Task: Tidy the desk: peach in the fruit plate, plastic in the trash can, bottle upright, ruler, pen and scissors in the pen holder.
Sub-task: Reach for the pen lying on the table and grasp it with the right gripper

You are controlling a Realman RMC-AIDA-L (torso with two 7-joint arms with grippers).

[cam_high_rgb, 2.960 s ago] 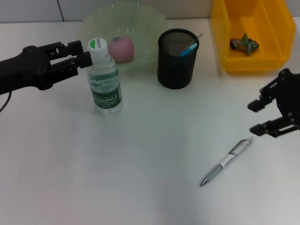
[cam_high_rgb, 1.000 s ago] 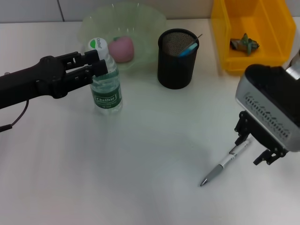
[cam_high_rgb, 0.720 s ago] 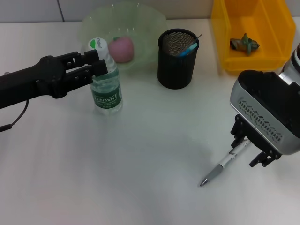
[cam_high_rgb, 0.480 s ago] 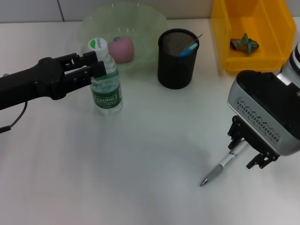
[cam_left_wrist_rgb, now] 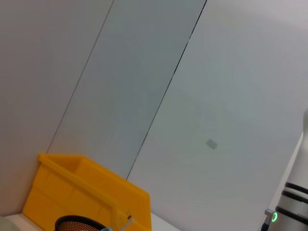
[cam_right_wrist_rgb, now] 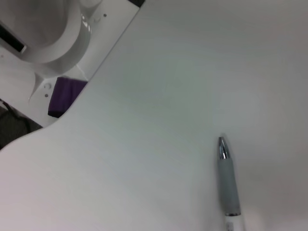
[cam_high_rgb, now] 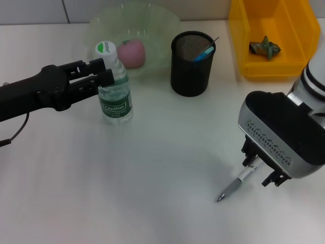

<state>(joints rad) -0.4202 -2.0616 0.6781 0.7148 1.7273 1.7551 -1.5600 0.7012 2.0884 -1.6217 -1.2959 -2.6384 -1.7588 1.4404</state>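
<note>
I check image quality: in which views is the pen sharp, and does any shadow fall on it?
Head view: the pen looks sharp, partly covered by the right end effector, with faint shadow beside it. Right wrist view: the pen is slightly soft. Left wrist view: no pen.

White desk, grey wall panels

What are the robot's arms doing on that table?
It is tidying a desk. The left hand is at the neck of the water bottle, which stands upright on the table. The right hand is low over the pen lying on the table, one finger on each side, not yet closed on it. The peach is already in the fruit plate, and the pen holder has some things in it. Something crumpled sits in the yellow bin.
</note>
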